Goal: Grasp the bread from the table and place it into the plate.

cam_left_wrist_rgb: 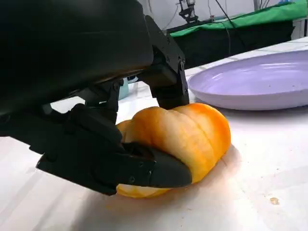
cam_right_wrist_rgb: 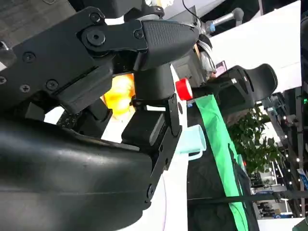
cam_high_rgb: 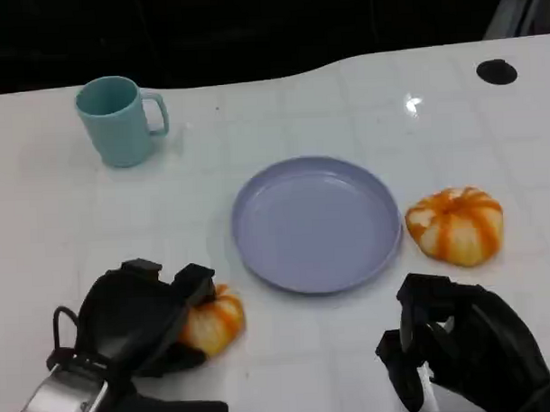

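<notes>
Left hand [cam_high_rgb: 139, 324] is wrapped around a bread roll [cam_high_rgb: 213, 322] at the near left, roll still sitting on the table [cam_high_rgb: 59, 223]. Right hand [cam_high_rgb: 461, 344] at the near right holds nothing, fingers curled in. Plate [cam_high_rgb: 316, 224] sits mid-table, another roll [cam_high_rgb: 455, 224] just right of it. Teal mug [cam_high_rgb: 118, 119] far left.

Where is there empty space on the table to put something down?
Bare white table lies between the teal mug and the left hand, and behind the purple plate. It is crowded near the plate's front, with two breads and the right hand.
</notes>
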Available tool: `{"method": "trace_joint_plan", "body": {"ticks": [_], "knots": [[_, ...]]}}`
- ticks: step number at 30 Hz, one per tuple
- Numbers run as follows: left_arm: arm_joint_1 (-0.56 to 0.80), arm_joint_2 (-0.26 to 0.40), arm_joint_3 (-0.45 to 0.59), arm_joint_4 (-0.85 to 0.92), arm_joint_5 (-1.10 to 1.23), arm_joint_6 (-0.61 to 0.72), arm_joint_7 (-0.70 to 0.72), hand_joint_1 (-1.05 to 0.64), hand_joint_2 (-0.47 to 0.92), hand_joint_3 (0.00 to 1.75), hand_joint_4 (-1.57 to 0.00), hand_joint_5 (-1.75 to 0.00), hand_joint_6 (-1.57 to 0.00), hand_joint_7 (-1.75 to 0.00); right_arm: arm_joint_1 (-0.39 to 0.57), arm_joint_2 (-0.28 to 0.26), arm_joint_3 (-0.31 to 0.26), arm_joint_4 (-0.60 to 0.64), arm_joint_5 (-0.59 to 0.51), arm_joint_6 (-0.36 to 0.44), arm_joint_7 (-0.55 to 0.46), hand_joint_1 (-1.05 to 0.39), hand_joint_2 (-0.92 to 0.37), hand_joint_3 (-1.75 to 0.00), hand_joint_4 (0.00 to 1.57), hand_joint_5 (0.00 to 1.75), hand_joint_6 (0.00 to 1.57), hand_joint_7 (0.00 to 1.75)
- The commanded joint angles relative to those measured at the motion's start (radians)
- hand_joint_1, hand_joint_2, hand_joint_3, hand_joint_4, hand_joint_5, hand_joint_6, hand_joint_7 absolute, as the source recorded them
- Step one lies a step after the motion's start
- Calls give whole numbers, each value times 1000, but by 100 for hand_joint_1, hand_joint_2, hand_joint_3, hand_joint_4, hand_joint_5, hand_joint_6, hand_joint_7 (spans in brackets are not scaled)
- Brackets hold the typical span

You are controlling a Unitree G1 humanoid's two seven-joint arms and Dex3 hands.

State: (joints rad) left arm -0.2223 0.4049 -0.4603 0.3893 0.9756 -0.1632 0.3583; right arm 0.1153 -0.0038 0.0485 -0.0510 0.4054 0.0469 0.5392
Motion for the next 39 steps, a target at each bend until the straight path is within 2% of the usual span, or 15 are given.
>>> {"method": "trace_joint_plan", "body": {"ticks": [1, 4, 7, 17, 23, 26, 27, 28, 29, 31, 33, 37, 39], "knots": [[-1, 7, 16, 22, -24, -9, 58, -29, 61, 85, -85, -175, -63, -165, 2, -14, -10, -1, 5, -7, 4, -96, -69, -55, 119, 165, 102, 153], [1, 1, 32, 18, -40, -10, 102, -27, 52, 96, -85, -175, -59, -174, 3, -12, -10, -3, 5, -6, 1, -96, -69, -55, 119, 165, 102, 153], [5, 5, 51, -10, -59, -9, 104, -25, 48, 99, -85, -175, -59, -175, 4, -12, -10, -6, 5, -2, -1, -96, -69, -56, 119, 166, 102, 153], [33, 33, 139, -181, -115, 43, 16, -23, 48, 101, -88, -175, -61, -175, 0, -11, -9, 2, 4, -7, 2, -96, -68, -57, 119, 166, 102, 152], [55, 45, 191, -297, -105, 122, -62, -24, 43, 109, -92, -175, -65, -173, 1, -11, -5, -2, 1, -5, -1, -96, -69, -56, 119, 166, 102, 152], [52, 54, 205, -344, -94, 132, -76, -23, 42, 103, -92, -175, -65, -170, 1, -10, -5, 0, 0, -7, -1, -96, -69, -57, 118, 166, 102, 152], [41, 56, 206, -355, -91, 127, -78, -24, 44, 99, -92, -175, -68, -162, 1, -9, -5, 1, 0, -7, -1, -96, -68, -57, 118, 166, 102, 152], [29, 56, 207, -361, -92, 120, -80, -25, 47, 92, -93, -175, -81, -125, 0, -8, -5, 2, 0, -9, -2, -96, -68, -56, 118, 166, 102, 152], [16, 55, 208, -364, -99, 107, -78, -25, 48, 91, -93, -175, -87, -113, 0, -8, -4, 2, -1, -9, -2, -96, -68, -57, 119, 166, 103, 152], [-16, 49, 206, -353, -112, 69, -59, -23, 37, 109, -94, -175, -75, -154, 0, -7, -5, 2, 2, -8, -1, -96, -68, -57, 119, 166, 102, 151], [-49, 40, 204, -341, -126, 44, -70, -24, 32, 122, -96, -175, -71, -168, 1, -7, -5, 2, 1, -9, -3, -96, -68, -57, 119, 165, 102, 151], [-114, 21, 189, -305, -172, 2, -118, -26, 33, 118, -97, -175, -75, -161, 3, -6, -4, -2, 0, -5, -7, -96, -68, -57, 119, 165, 103, 151], [-148, 5, 179, -279, -211, -20, -157, -25, 33, 117, -96, -175, -75, -164, 4, -6, -4, -2, 3, -2, -6, -96, -68, -57, 119, 165, 103, 151]]}}
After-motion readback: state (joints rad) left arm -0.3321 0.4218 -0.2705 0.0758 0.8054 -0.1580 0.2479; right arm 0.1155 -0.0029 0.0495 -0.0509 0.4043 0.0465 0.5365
